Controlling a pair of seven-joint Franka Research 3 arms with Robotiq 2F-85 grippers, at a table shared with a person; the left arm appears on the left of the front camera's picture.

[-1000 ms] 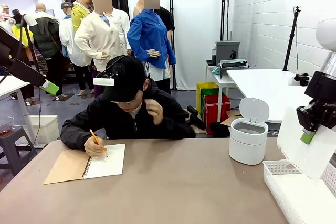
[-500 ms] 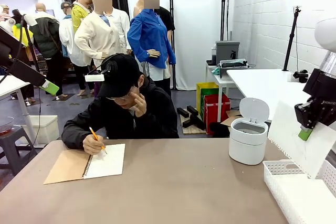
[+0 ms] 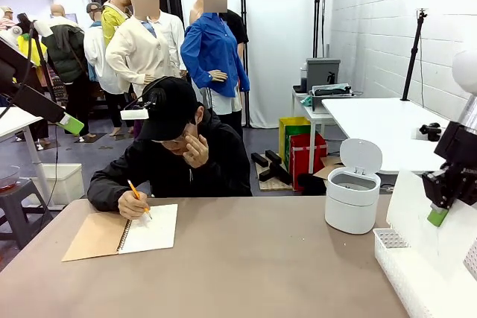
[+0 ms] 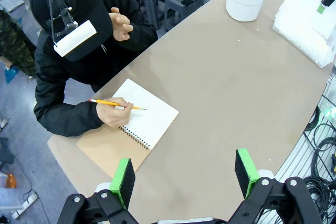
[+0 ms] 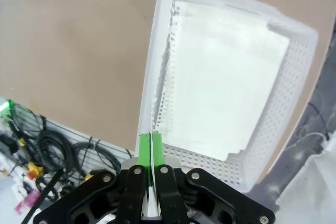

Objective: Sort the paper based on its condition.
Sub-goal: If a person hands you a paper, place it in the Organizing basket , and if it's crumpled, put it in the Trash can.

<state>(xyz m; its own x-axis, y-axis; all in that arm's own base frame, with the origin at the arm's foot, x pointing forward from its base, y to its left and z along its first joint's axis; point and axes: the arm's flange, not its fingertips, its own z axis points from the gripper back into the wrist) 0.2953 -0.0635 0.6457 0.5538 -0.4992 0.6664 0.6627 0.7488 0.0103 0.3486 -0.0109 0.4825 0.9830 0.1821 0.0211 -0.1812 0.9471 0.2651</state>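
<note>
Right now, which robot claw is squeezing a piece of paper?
The right gripper. Its green pads are pinched shut on a smooth white sheet above the white basket. The left gripper hangs open, holding nothing.

Wide bare stretch of table (image 3: 253,258) across middle and near edge, free to cross. Far left blocked by open notebook (image 3: 123,232) with person's writing hand (image 3: 134,204) and pencil (image 4: 115,103) on it. Right side crowded: white bin (image 3: 352,199) with raised lid near far edge, white basket (image 3: 406,273) just beside it, sheet (image 3: 428,247) hanging from right gripper (image 3: 438,215) over basket.
</note>
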